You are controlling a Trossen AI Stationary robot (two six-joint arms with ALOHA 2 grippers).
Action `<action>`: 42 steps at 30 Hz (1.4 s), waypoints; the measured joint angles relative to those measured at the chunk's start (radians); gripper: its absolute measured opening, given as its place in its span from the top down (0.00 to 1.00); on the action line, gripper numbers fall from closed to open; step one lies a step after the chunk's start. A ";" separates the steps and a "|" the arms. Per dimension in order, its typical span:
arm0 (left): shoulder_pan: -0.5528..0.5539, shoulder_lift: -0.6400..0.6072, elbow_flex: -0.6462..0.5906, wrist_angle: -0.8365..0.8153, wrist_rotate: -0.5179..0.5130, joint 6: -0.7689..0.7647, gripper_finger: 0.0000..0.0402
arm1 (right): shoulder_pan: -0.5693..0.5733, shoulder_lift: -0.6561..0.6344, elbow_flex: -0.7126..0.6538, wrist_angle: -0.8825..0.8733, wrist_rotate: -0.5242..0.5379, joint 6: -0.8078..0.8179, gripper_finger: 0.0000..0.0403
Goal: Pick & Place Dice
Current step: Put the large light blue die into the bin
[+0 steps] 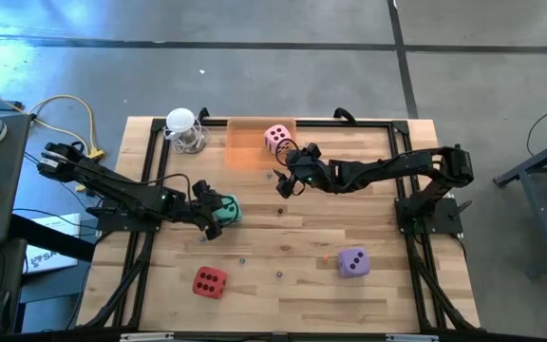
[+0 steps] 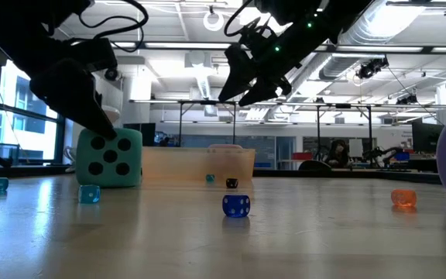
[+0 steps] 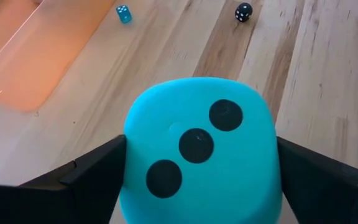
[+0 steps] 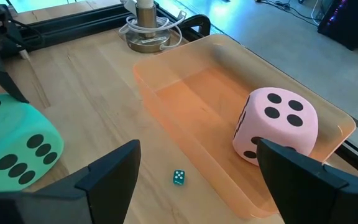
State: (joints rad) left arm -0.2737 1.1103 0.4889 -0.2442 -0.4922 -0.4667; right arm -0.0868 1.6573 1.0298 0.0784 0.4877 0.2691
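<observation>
Our left gripper (image 1: 218, 211) has its fingers either side of the soft teal green die (image 1: 226, 210) near the counter's (image 1: 283, 237) middle, die on the wood; can't tell if it's clamped. Our right gripper (image 1: 284, 180) hangs spread, empty, by the translucent orange plastic tray (image 1: 245, 147) at the far edge, soft pink die (image 1: 276, 138) inside. Soft red die (image 1: 209, 282) and soft purple die (image 1: 352, 262) near the front edge.

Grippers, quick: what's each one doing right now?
Left gripper: fingers around the teal die, grip not confirmed.
Right gripper: open, empty, raised near the orange tray.
</observation>
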 joint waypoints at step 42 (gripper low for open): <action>0.770 0.205 0.096 0.674 0.095 0.289 0.18 | 0.002 0.000 0.000 0.008 0.000 0.000 0.22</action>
State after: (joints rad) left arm 0.4963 1.3155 0.5850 0.4301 -0.3969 -0.1774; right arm -0.0849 1.6573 1.0298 0.0860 0.4873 0.2687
